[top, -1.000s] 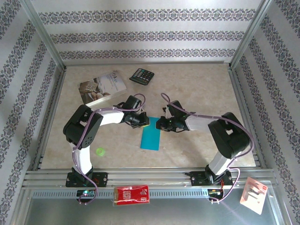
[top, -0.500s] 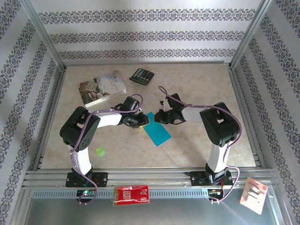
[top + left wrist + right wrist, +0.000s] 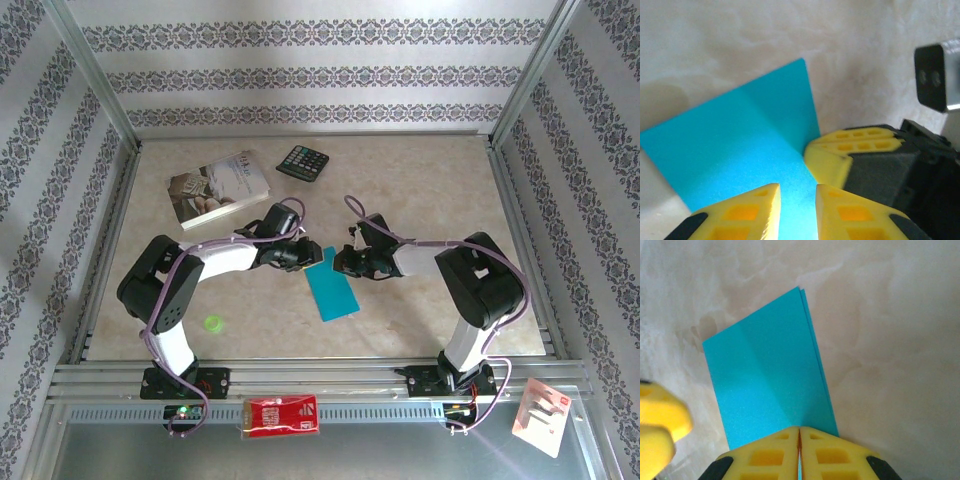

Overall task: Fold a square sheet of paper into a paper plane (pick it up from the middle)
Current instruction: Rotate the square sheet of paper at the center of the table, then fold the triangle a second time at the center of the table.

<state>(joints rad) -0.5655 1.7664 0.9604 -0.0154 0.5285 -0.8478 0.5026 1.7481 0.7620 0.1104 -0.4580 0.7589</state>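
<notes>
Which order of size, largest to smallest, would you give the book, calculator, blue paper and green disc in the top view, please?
Largest first: book, then the folded blue paper, then calculator; the green disc is clearly smallest.

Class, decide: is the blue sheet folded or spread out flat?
Folded. The square sheet of paper shows as a narrow rectangle, two layered edges visible along one long side.

Matt, smooth turquoise paper, sharply creased: the square sheet of paper (image 3: pixel 767 380). My worktop (image 3: pixel 430 180) looks like marbled beige laminate, smooth with a faint sheen. At 6 o'clock, my right tool (image 3: pixel 799 450) shows matt yellow moulded-plastic fingers. Brushed metal rails (image 3: pixel 300 378) edge the worktop.
</notes>
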